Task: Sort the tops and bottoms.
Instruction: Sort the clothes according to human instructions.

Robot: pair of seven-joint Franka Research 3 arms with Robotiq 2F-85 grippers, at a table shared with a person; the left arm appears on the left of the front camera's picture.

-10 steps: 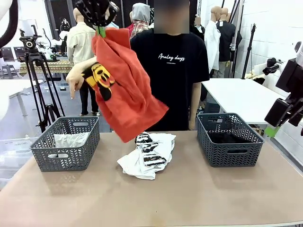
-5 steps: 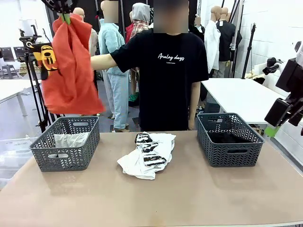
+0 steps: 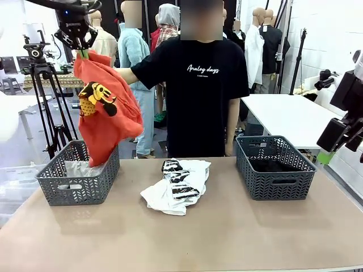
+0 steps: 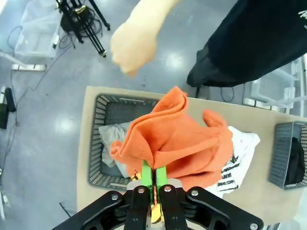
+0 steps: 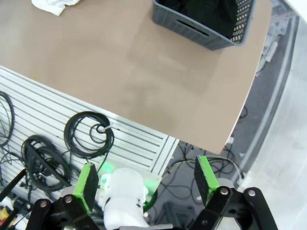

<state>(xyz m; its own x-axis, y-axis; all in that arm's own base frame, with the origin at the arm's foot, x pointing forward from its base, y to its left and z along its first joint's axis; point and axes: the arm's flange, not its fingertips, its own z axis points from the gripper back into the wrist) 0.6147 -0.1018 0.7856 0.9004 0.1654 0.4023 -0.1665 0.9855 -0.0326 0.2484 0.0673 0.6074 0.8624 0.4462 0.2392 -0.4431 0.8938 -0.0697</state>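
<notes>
My left gripper (image 3: 84, 52) (image 4: 153, 176) is shut on an orange top (image 3: 105, 113) (image 4: 184, 139) with a yellow graphic. The top hangs over the left grey basket (image 3: 54, 190) (image 4: 101, 115), its lower end reaching inside. A light grey top (image 3: 76, 168) (image 4: 109, 134) lies in that basket. On the table's middle lies a crumpled white top with black print (image 3: 177, 184) (image 4: 240, 151) (image 5: 50, 5). A dark garment (image 3: 272, 165) (image 5: 216, 12) of a kind I cannot tell lies in the right basket (image 3: 275, 181) (image 5: 192, 26). My right gripper (image 5: 146, 178) stands open, off the table's right edge.
A person in a black T-shirt stands at the far side, one arm (image 3: 126, 73) stretched toward the orange top, its hand (image 4: 134, 43) closed above the left basket. A tripod (image 3: 48, 102) stands behind that basket. The brown table (image 3: 227, 232) (image 5: 120, 72) is bare at the front.
My left gripper swung the orange top from above the table's middle to the left, then lowered it over the left basket. The right arm has not moved.
</notes>
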